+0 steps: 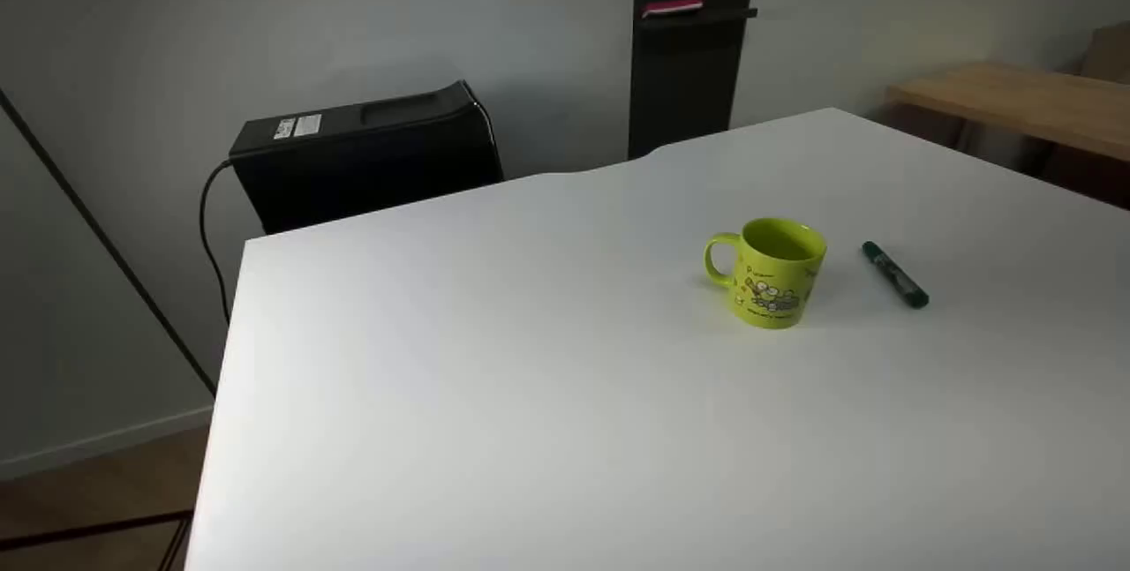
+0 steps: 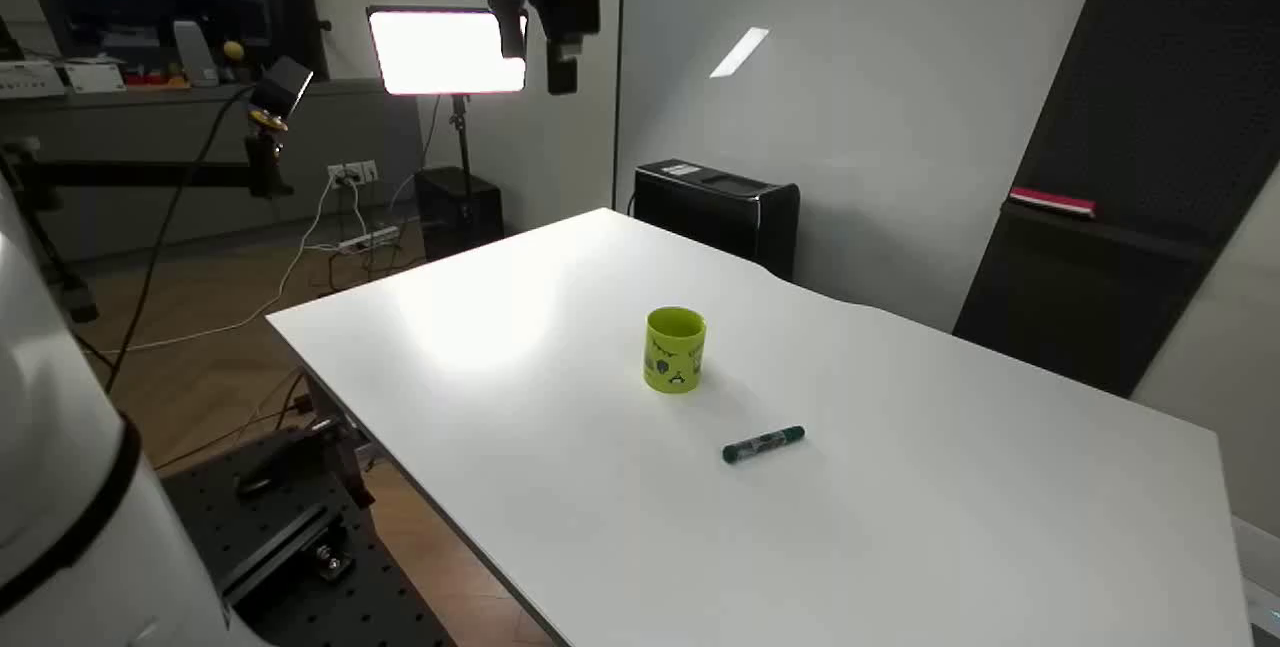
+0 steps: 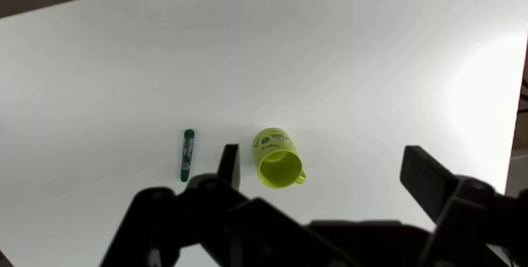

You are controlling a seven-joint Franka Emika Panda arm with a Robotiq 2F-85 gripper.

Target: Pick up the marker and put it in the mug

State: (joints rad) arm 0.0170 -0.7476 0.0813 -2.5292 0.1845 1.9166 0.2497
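Dark-green marker (image 3: pixel 187 155), lying flat on white table (image 3: pixel 103 93), at left in the wrist view. Yellow-green mug (image 3: pixel 277 157), printed, upright, near the marker, handle (image 3: pixel 301 178) lower right. Black gripper (image 3: pixel 326 170), raised above the table, fingers (image 3: pixel 429 180) spread wide apart.

One mug (image 1: pixel 768 289), right of centre in an exterior view (the same one in all three views), with one handle (image 1: pixel 710 260). One marker (image 1: pixel 895 274) at the right, one white table (image 1: pixel 485 377) across the middle and bottom. One gripper (image 3: pixel 326 172) with two fingers (image 3: pixel 427 182), along the bottom of the wrist view. In an exterior view, one lit lamp panel (image 2: pixel 447 52) and two black boxes (image 2: pixel 700 212), upper left to upper centre. Two pale labels (image 1: pixel 307 125) at upper left, one wooden tabletop (image 1: pixel 1024 99) at upper right, in an exterior view.
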